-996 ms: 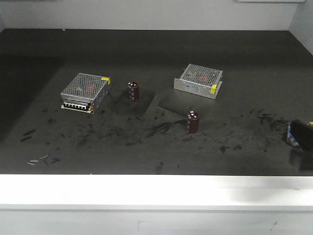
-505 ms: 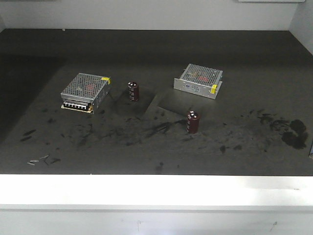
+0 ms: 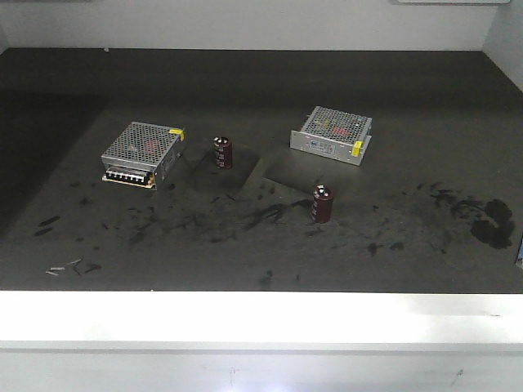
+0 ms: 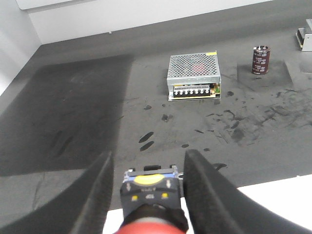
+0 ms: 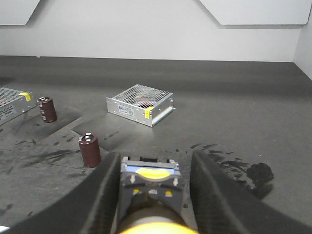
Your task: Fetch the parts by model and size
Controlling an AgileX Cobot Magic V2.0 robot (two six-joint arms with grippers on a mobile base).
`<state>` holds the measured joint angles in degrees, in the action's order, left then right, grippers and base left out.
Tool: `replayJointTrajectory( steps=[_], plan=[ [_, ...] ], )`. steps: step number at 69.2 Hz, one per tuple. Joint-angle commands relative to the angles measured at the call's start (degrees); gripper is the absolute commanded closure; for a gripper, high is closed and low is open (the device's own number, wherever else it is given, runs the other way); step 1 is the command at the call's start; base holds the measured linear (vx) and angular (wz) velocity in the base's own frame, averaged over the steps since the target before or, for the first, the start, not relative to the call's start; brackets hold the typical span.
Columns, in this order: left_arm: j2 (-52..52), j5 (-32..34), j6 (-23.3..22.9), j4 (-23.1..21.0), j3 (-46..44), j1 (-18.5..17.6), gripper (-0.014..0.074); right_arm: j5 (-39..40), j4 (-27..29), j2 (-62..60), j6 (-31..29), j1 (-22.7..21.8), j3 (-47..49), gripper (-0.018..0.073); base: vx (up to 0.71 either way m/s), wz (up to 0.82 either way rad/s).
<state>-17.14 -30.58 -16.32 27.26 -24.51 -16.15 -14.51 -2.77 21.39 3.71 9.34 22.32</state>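
Observation:
In the left wrist view my left gripper (image 4: 148,161) is shut on the red-capped push-button switch (image 4: 150,191). Its blue base points away and its red cap sits at the frame's bottom, and it is held over the table's white front edge. In the right wrist view my right gripper (image 5: 156,155) is shut on the yellow-capped switch (image 5: 150,181), blue base forward, above the dark table top. Neither gripper nor switch shows clearly in the exterior view.
Two silver mesh-topped boxes (image 3: 141,151) (image 3: 331,133) and two maroon cylinders (image 3: 223,152) (image 3: 324,203) stand on the black table. A dark stain (image 3: 493,222) lies at the right. The white front ledge (image 3: 261,314) runs along the near side.
The right gripper with its switch, seen at the exterior view's right edge one second ago, has moved out of that view to the right. The boxes and cylinders have not moved.

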Motion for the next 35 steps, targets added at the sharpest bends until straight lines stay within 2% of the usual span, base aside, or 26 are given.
replayJointTrajectory(
  steps=[1, 35],
  plan=[
    [-0.43, 3.46, -0.39, 0.69, -1.35, -0.27, 0.0603, 4.38, -0.24, 0.27, -0.32, -0.14, 1.57, 0.0564, 0.0, 0.0],
    [-0.43, 3.46, -0.39, 0.69, -1.35, -0.27, 0.0603, 4.38, -0.24, 0.27, -0.32, -0.14, 1.57, 0.0564, 0.0, 0.0]
  ],
)
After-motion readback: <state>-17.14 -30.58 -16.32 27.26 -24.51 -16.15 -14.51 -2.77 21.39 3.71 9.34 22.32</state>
